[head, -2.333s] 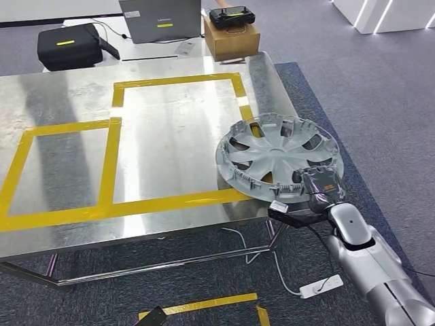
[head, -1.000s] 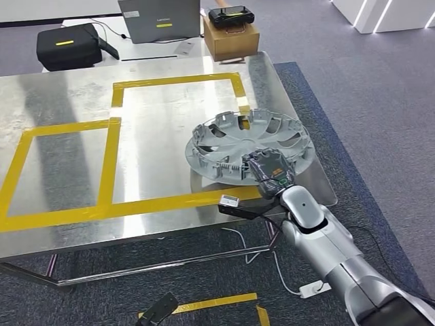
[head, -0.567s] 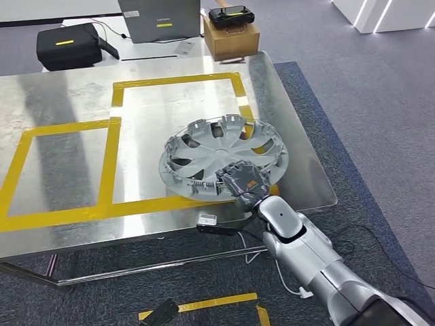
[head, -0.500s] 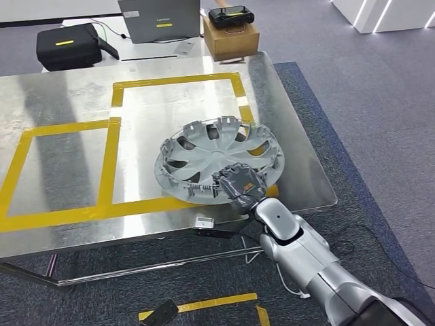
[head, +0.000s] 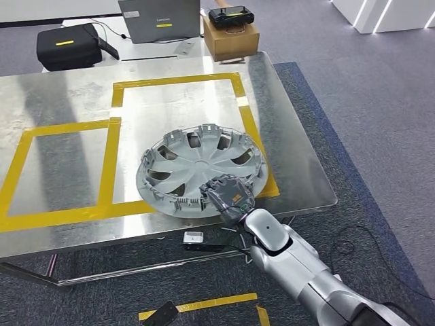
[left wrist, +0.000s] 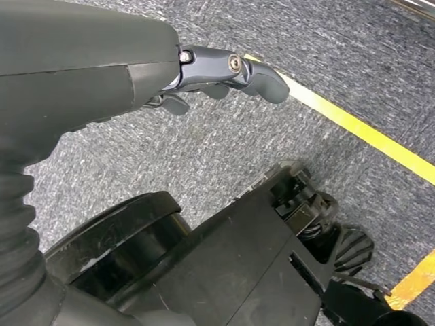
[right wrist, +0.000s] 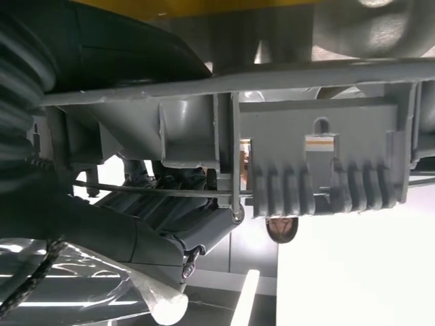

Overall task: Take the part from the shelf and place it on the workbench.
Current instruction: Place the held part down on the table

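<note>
Right hand (head: 229,197) grips hubcap (head: 201,168) by near rim, centre of frame — hold at edge keeps bench (head: 61,102) face free under it. Hubcap hollow side up, over right yellow square (head: 177,81), lower corner; seated or hovering, cannot tell. Left hand (left wrist: 225,68) hangs over carpet — fingers loosely apart, holding nothing.

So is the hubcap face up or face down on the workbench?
Face down: the hubcap shows its ribbed inner side and clip tabs upward, its near rim held by the right hand.
</note>
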Tool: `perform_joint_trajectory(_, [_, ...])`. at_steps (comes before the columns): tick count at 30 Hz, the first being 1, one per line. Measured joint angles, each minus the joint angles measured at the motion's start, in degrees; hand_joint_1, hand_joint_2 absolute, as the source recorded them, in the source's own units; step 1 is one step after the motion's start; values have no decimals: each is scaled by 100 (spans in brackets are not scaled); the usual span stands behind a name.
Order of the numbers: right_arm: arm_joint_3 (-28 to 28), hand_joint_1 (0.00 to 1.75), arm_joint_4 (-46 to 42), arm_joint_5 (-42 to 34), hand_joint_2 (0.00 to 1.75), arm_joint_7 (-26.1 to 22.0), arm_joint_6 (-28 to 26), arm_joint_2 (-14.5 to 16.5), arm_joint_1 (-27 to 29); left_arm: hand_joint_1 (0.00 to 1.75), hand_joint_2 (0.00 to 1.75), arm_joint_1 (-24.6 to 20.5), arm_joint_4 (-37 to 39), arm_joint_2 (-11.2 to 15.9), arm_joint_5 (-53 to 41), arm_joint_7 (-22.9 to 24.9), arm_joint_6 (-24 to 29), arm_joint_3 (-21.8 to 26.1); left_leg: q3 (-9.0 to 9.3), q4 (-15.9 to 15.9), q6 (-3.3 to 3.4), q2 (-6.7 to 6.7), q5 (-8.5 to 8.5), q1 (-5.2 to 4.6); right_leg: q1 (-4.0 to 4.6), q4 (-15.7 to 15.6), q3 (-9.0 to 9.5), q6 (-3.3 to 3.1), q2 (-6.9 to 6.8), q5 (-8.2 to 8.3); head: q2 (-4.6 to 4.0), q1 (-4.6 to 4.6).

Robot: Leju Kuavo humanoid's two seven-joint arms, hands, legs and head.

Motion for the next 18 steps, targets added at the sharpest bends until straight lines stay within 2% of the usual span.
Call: perform_joint_trajectory(18, [76, 154, 89, -25, 175, 244, 43, -235, 38, 0, 175, 84, 0, 107, 63, -1, 90, 8, 1, 0, 0, 0, 0, 0, 0, 0, -1, 0, -2, 0, 0, 0])
